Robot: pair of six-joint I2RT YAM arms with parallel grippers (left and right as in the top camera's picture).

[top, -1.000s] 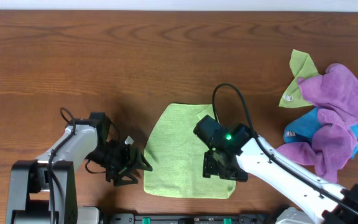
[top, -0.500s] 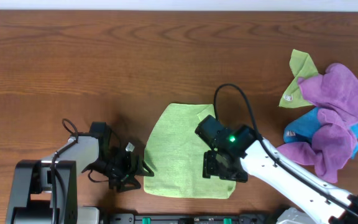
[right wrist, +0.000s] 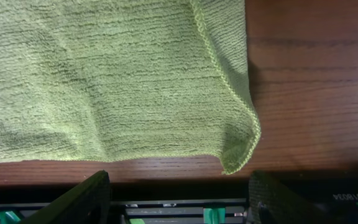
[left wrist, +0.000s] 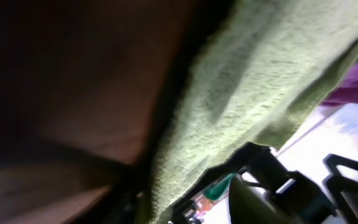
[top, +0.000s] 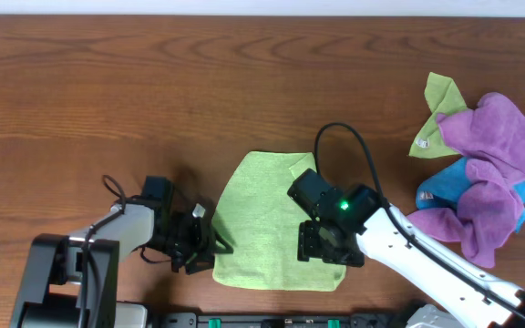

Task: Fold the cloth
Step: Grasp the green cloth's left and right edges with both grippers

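The lime-green cloth [top: 262, 214] lies flat on the wooden table, near the front edge. My left gripper [top: 210, 253] is low at the cloth's near left corner, and its fingers look open. In the left wrist view the cloth [left wrist: 260, 74] is very close and blurred, with its edge at the jaws. My right gripper [top: 329, 251] hovers over the cloth's near right corner. In the right wrist view the cloth [right wrist: 104, 81] fills the top. Its corner [right wrist: 238, 163] is curled up, and my right gripper [right wrist: 179, 199] is open wide and empty.
A pile at the right holds purple cloths [top: 490, 173], a blue cloth [top: 434, 193] and another lime-green cloth with a white tag [top: 437, 109]. A black rail [top: 281, 321] runs along the table's front edge, close below the cloth.
My left gripper has moved right along the table to the cloth's near left corner. The right gripper and the cloth have barely moved.
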